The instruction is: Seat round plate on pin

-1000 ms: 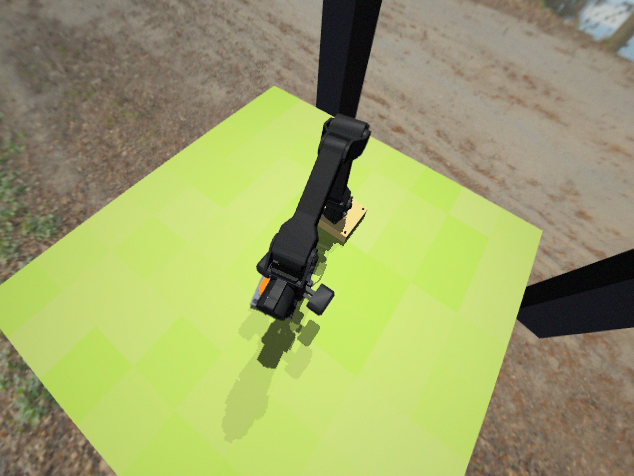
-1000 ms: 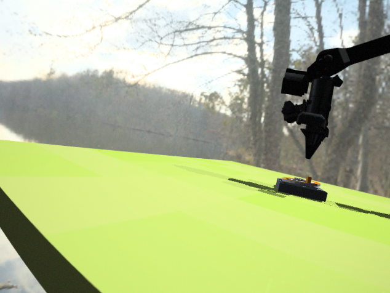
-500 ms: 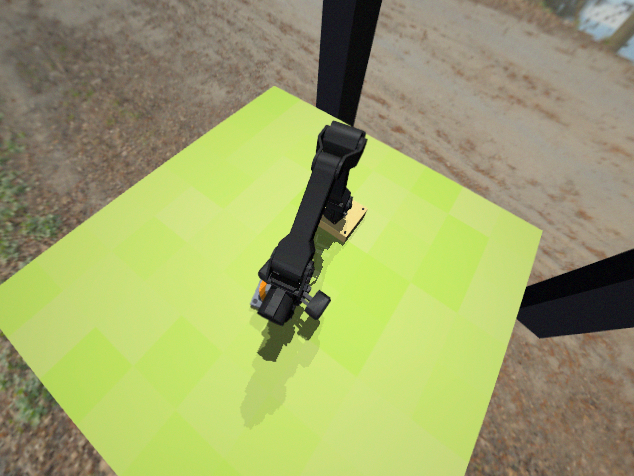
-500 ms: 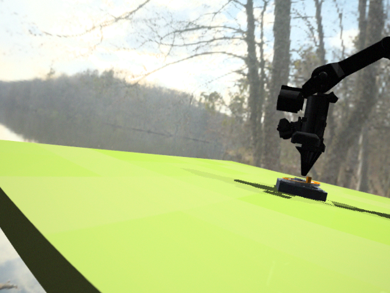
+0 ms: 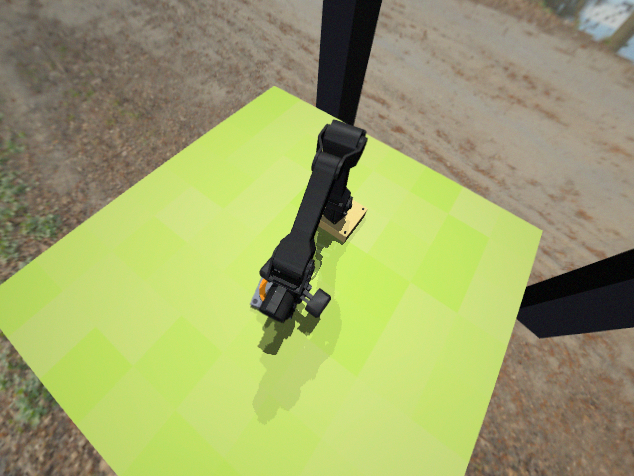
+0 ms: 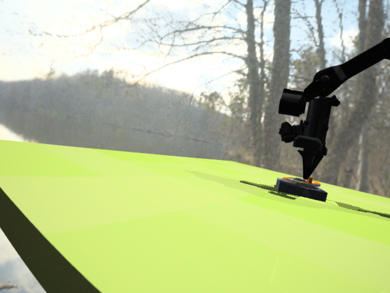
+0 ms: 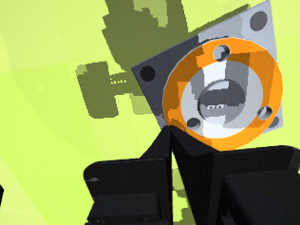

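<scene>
The round plate (image 7: 223, 94), an orange ring with a pale grey centre and three small holes around it, sits on the square grey base (image 7: 154, 77), with the grey post (image 7: 221, 100) showing through its middle.

From my station I see an all-black arm (image 5: 312, 204), matte, built of blocky rounded links with a bulky forked joint housing at the top. Its foot sits on a tan square mounting plate (image 5: 353, 221) with small dark screw dots at the corners. A stubby black cylinder (image 5: 318, 302) sticks out sideways near the wrist on thin rods. The gripper (image 6: 307, 175) is black too, its fingers wedge-shaped, tapering to a sharp point. I make out no cables or markings.
</scene>
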`<action>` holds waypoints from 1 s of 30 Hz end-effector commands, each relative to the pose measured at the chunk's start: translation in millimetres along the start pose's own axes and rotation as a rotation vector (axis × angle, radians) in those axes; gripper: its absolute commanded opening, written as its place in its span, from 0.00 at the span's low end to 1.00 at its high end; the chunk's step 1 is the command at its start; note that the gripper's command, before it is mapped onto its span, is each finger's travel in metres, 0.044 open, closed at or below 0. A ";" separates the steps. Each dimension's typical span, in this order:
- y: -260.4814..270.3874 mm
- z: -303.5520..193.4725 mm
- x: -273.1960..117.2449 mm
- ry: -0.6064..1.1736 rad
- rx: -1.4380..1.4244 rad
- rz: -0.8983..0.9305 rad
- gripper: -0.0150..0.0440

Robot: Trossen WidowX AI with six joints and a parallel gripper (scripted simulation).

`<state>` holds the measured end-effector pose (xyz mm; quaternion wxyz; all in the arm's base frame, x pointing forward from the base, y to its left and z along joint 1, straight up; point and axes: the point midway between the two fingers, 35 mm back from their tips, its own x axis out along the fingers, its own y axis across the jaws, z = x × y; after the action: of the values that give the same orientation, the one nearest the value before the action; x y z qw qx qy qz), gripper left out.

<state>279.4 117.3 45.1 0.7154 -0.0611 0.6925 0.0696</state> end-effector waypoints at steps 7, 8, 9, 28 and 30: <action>-7.4 -13.5 0.6 0.002 0.002 -0.004 0.25; -8.2 -14.5 0.8 0.002 0.002 -0.004 0.25; -9.1 -15.4 0.9 0.002 0.002 -0.004 0.25; -22.6 -27.8 -1.4 0.003 0.002 -0.006 0.25; -24.2 -28.8 -1.5 0.003 0.002 -0.006 0.25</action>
<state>258.5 93.5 45.2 0.7154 -0.0599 0.6928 0.0679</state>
